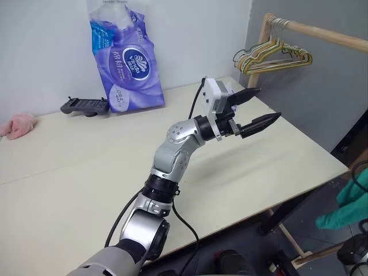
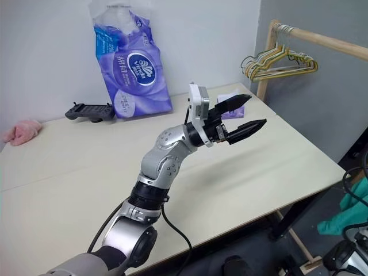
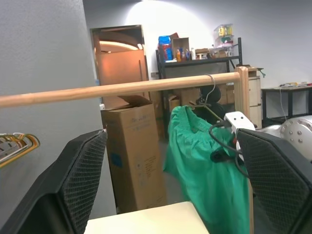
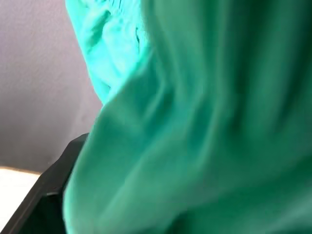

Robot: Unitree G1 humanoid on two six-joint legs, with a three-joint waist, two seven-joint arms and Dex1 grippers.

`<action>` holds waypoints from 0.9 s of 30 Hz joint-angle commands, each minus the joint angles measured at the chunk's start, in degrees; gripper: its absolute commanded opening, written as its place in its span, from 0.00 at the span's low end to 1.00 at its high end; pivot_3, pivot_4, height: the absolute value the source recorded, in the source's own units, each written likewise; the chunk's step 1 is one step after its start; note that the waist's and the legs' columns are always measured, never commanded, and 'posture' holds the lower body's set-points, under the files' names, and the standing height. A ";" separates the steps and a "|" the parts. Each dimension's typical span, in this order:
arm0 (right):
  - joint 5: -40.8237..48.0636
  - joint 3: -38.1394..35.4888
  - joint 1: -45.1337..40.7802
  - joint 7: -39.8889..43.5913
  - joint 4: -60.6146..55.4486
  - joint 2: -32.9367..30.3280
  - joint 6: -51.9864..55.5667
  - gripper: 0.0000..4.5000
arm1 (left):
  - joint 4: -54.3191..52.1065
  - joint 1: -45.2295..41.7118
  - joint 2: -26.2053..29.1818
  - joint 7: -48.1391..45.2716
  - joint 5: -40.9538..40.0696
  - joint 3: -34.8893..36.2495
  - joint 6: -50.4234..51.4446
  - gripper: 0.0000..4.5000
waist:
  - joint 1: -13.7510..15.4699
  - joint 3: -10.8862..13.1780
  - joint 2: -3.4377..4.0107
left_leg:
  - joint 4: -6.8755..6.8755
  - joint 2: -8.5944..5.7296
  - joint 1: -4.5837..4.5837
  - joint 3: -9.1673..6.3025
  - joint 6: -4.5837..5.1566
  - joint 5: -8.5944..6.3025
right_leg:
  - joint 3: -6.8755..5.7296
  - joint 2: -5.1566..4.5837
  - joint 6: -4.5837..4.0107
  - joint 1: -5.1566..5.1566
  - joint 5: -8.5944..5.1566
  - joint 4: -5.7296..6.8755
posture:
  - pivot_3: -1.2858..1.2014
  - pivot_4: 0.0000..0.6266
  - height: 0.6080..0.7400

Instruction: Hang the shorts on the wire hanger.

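The teal-green shorts (image 3: 204, 165) hang from the thin wire hanger (image 3: 214, 114), whose hook sits over the wooden rail (image 3: 146, 87) near its end post. They also show past the table's right edge (image 1: 352, 201). My left gripper (image 1: 257, 107) is raised above the table's far right part, open and empty, pointing toward the rack. In the right wrist view the shorts' cloth (image 4: 195, 122) hangs right in front of the camera. One black finger (image 4: 48, 200) of my right gripper stands far out to the side, so that gripper is open. Its white wrist block (image 3: 238, 124) sits beside the shorts.
A bunch of thicker hangers (image 1: 275, 54) hangs on the rail's far end. On the table (image 1: 86, 172) stand a purple tissue pack (image 1: 127, 63), a black controller (image 1: 85, 106) and a pink cloth (image 1: 17, 125). A cardboard box (image 3: 134, 156) stands behind the rack.
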 commanded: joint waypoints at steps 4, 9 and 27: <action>-1.83 3.44 3.25 -1.08 -19.72 4.30 8.44 0.99 | -2.99 0.47 -0.43 1.37 -0.85 0.48 0.90 1.00 | 0.35 0.70 0.02 | 0.02 -0.01 0.00 0.00 0.00 -0.01 | 0.00 0.00 0.13 0.00 -0.04 -0.02 | 0.41 0.16 1.00; -2.81 6.99 6.08 0.44 -30.66 6.09 16.13 0.99 | -5.50 2.44 -0.32 2.88 -1.22 0.32 2.78 1.00 | 0.49 2.10 0.00 | 0.04 0.01 0.03 -0.02 0.00 -0.01 | -0.02 0.02 0.30 0.00 -0.13 0.00 | 0.42 0.22 1.00; -2.85 25.82 4.53 4.51 -51.08 14.00 27.28 0.99 | -8.91 4.13 1.67 5.49 -1.74 1.44 5.87 1.00 | 0.84 5.71 -0.44 | 0.16 0.11 -0.09 -0.25 -0.12 0.03 | -0.22 -0.15 0.11 -0.26 0.06 -0.04 | 0.43 0.25 1.00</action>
